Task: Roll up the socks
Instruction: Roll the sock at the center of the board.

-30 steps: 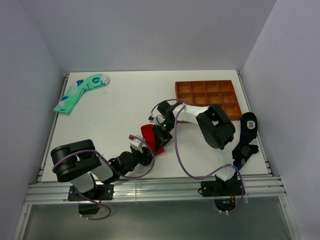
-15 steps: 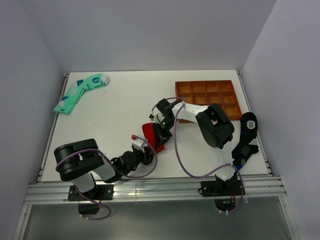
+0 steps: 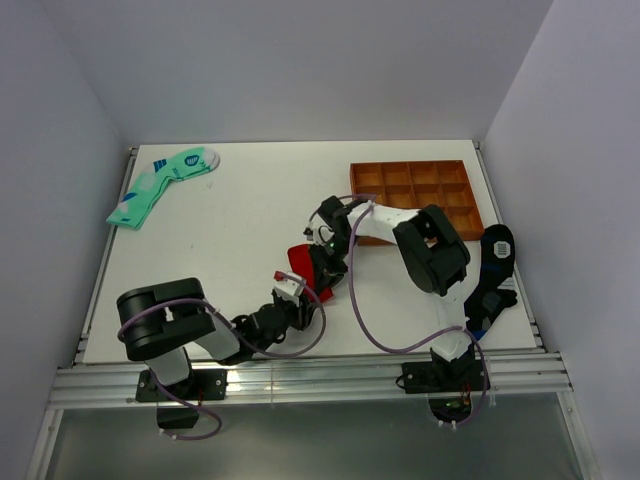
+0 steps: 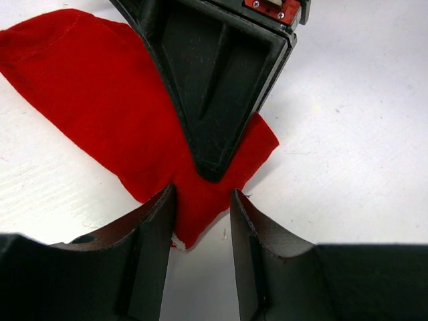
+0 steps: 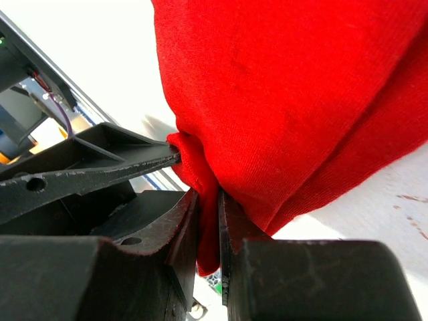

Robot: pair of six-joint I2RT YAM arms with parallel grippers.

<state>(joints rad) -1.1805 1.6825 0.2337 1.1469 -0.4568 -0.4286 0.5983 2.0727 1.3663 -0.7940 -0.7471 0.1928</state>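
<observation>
The red socks (image 3: 299, 259) lie as one folded piece at the table's middle. My right gripper (image 3: 322, 270) comes down on their right edge and is shut on a fold of the red fabric (image 5: 208, 227), which bulges up above the jaws (image 5: 301, 100). My left gripper (image 3: 302, 291) lies low just in front of the socks. In the left wrist view its jaws stand apart (image 4: 202, 207) with the socks' pointed corner (image 4: 200, 214) lying loosely between them. The right gripper's black fingers (image 4: 214, 87) press on the cloth just beyond.
A mint-green sock (image 3: 160, 185) lies at the far left corner. The brown compartment tray (image 3: 415, 195) stands at the far right. A black patterned sock (image 3: 492, 270) lies along the right edge beside the right arm.
My left gripper has slid right and forward, up to the socks' near corner. The right gripper has kept its grip and shifted slightly, with the red cloth bunching toward it.
</observation>
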